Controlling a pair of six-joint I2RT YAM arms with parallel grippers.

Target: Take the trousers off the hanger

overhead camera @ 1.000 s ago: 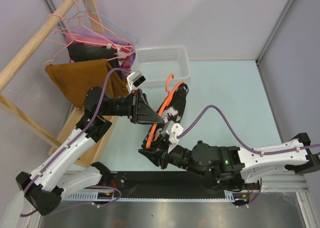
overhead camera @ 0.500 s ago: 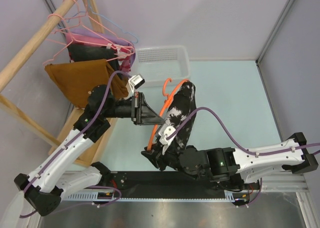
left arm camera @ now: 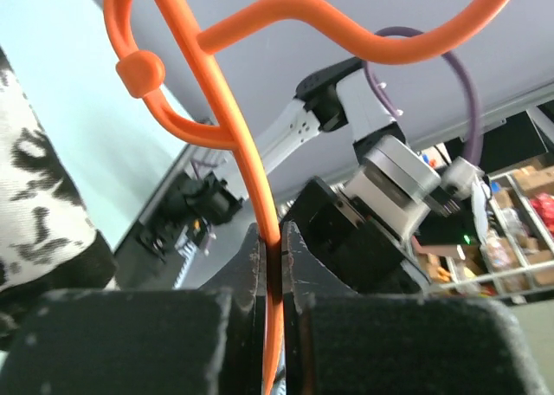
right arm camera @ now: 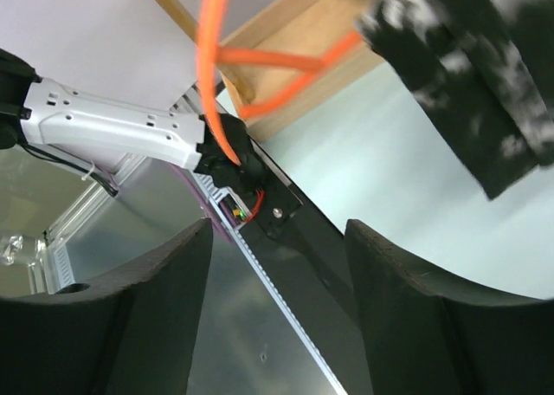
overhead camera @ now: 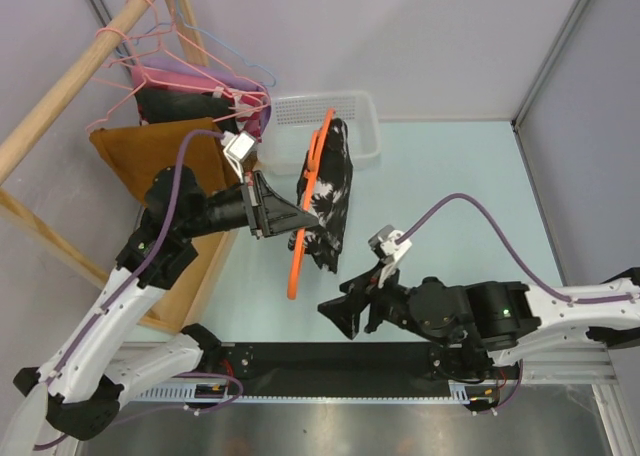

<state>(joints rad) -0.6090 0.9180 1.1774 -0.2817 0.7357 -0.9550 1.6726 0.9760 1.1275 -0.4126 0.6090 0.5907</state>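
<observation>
My left gripper (overhead camera: 306,219) is shut on the orange hanger (overhead camera: 303,226) and holds it up above the table. The black trousers with white blotchy print (overhead camera: 333,191) hang over the hanger's upper part. In the left wrist view the hanger wire (left arm camera: 260,187) runs down between my closed fingers (left arm camera: 305,265), with the printed cloth (left arm camera: 39,213) at the left. My right gripper (overhead camera: 342,313) is open and empty, well above the table near its front edge, apart from the trousers. In its wrist view the hanger (right arm camera: 212,83) and the trousers (right arm camera: 485,74) are above it. The rust-brown trousers (overhead camera: 150,156) hang on the rack at the left.
A wooden clothes rack (overhead camera: 70,86) stands at the left with pink and blue hangers (overhead camera: 170,71) and dark clothes. A white mesh basket (overhead camera: 325,121) sits at the back middle. Grey walls close in the light green table (overhead camera: 460,196).
My left gripper has moved the hanger with the printed trousers slightly back towards the basket. My right gripper has let go of the trousers, opened and dropped back to the right.
</observation>
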